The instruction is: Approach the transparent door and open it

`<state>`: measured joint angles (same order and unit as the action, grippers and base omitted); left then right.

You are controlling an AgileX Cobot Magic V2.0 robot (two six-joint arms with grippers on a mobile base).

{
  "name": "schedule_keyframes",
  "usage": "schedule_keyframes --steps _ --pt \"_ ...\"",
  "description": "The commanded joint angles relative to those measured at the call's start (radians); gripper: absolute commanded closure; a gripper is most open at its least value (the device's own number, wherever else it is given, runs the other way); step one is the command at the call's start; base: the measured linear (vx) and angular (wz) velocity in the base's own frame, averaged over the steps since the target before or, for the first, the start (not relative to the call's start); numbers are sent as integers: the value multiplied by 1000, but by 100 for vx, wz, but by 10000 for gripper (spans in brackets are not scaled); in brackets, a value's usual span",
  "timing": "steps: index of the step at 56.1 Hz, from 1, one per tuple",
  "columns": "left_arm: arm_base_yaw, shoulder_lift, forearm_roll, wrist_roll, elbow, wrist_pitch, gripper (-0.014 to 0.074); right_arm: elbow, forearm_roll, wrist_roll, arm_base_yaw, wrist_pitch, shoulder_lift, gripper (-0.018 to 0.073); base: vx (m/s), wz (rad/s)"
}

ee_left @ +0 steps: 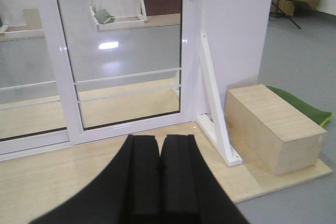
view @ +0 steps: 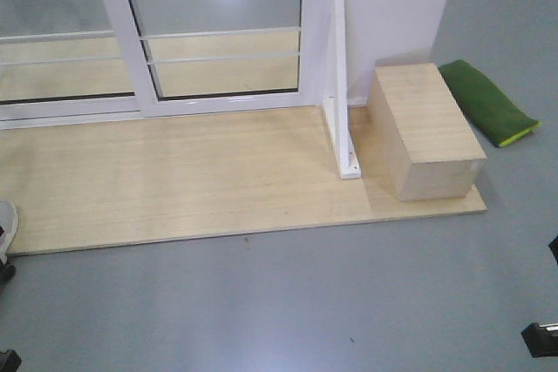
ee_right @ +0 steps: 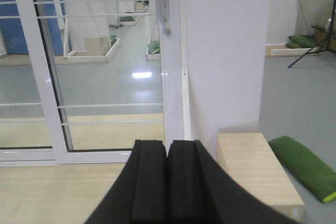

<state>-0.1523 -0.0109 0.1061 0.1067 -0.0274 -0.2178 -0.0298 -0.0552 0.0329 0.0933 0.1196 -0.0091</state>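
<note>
transparent door: straight ahead of me, right-hand panel of the pair; clear glass, glossy white frame, two thin white bars low across the glass; handle-side edge sits against the white wall, no gap I can see
handle: curved grey metal, on the door's right frame edge, high up; only its lower end shows in the left wrist view
other panel: same white frame and bars, just left of the door; frames overlap at the middle post
bracket: white angled support, foot on the platform, just right of the door's bottom corner
platform: light wood sheet on the grey floor, running along the door track
wooden box: on the platform's right end, just beside the bracket foot
green cushion: on the floor behind the box, near the wall
left gripper: I read it as closed, pads pressed together, nothing between them; well apart from the door
right gripper: same, closed and empty; pointed at the door's handle-side edge, not touching
</note>
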Motion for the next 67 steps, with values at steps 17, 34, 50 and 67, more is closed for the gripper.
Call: schedule_keyframes --steps 17,34,50,67 --pt "-6 -14 12 -2 26 78 594 -2 2 6 -6 -84 -16 564 49 33" --pt "-6 -14 12 -2 26 78 594 -2 2 6 -6 -84 -16 564 49 21" --pt "-6 -14 12 -2 26 78 594 -2 2 6 -6 -84 -16 564 47 -6" --pt "-6 -14 12 -2 26 78 594 -2 2 6 -6 -84 -16 564 43 -11"
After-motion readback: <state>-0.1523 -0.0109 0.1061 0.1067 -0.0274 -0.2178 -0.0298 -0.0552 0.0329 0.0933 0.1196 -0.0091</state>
